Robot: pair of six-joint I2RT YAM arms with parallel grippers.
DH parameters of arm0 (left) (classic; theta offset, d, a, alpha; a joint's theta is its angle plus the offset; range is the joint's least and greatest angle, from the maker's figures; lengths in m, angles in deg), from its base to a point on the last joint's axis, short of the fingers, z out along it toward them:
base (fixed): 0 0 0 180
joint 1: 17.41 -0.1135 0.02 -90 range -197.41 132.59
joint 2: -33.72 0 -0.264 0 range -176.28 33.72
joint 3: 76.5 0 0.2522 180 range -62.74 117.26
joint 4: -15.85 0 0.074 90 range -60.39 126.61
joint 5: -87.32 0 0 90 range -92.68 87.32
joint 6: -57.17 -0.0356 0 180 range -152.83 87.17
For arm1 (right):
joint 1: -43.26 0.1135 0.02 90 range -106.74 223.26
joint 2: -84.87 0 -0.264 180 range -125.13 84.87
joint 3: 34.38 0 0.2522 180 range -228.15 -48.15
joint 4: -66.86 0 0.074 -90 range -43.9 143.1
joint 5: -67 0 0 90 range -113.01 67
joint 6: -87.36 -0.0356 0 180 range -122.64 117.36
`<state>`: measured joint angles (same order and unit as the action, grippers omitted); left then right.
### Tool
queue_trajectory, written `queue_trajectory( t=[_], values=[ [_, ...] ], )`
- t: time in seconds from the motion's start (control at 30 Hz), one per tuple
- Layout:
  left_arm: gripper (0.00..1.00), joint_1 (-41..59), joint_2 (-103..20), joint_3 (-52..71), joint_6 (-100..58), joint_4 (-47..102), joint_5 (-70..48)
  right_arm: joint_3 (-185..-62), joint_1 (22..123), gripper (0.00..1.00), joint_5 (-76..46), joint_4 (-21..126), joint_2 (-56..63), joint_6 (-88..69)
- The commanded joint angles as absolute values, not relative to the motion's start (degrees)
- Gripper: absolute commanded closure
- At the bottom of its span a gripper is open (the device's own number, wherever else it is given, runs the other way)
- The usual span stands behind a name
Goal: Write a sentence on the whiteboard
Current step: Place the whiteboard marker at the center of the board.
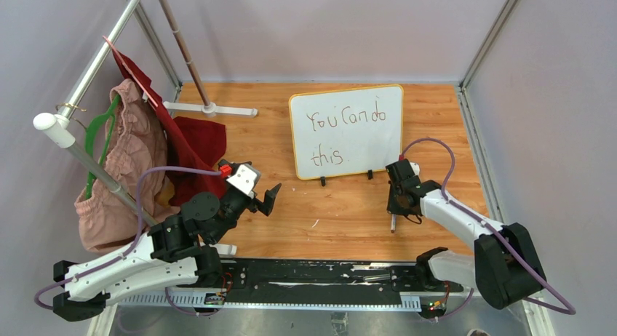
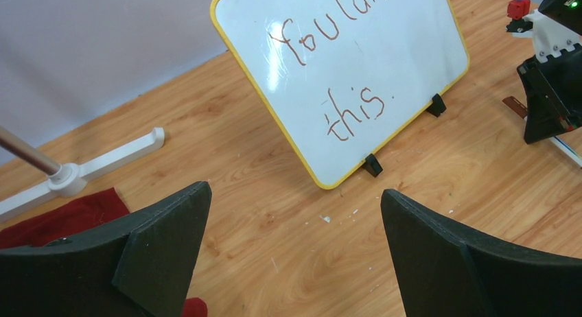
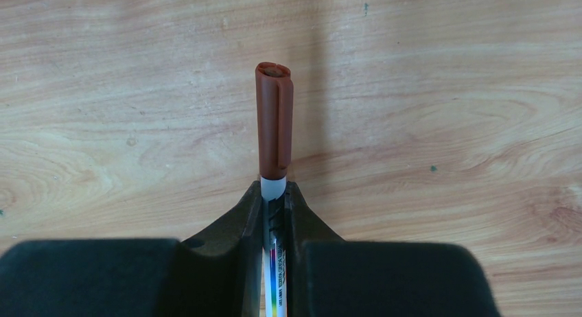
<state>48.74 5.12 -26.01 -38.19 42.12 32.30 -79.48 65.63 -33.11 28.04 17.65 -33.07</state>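
The whiteboard (image 1: 378, 143) stands tilted on two black clip feet at the back middle of the wooden table. The sentence (image 1: 345, 120) "You Can do this." is on it in reddish-brown, in two lines. The left wrist view shows the whiteboard (image 2: 418, 49) and the sentence (image 2: 353, 111) ahead. My right gripper (image 1: 400, 209) hangs low over the table, right of the board's front corner. It is shut on a white marker (image 3: 274, 118) with a reddish-brown cap on its end. My left gripper (image 1: 263, 201) stands open and empty, left of the board.
A clothes rack with a pink garment (image 1: 127, 169) and red cloth (image 1: 196, 143) fills the left side. Its white foot (image 1: 211, 109) lies behind. A black rail (image 1: 313, 278) runs along the near edge. Grey walls close in the table.
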Motion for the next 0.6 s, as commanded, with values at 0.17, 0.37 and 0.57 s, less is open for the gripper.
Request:
queue_trajectory(
  t=[0.17, 0.37, 0.57],
  values=[
    [0.0, 48.9, 5.4, -26.7, -37.7, 39.9, 31.8, -77.9, 64.5, 0.86, -32.8, 28.8, 17.7, -33.3],
    [0.0, 48.9, 5.4, -26.8, -37.6, 39.9, 31.6, -77.0, 64.4, 0.79, -32.8, 28.8, 18.5, -33.8],
    [0.0, 48.9, 5.3, -26.8, -37.7, 39.8, 31.4, -76.8, 64.3, 0.77, -32.6, 28.8, 18.8, -33.8]
  ],
)
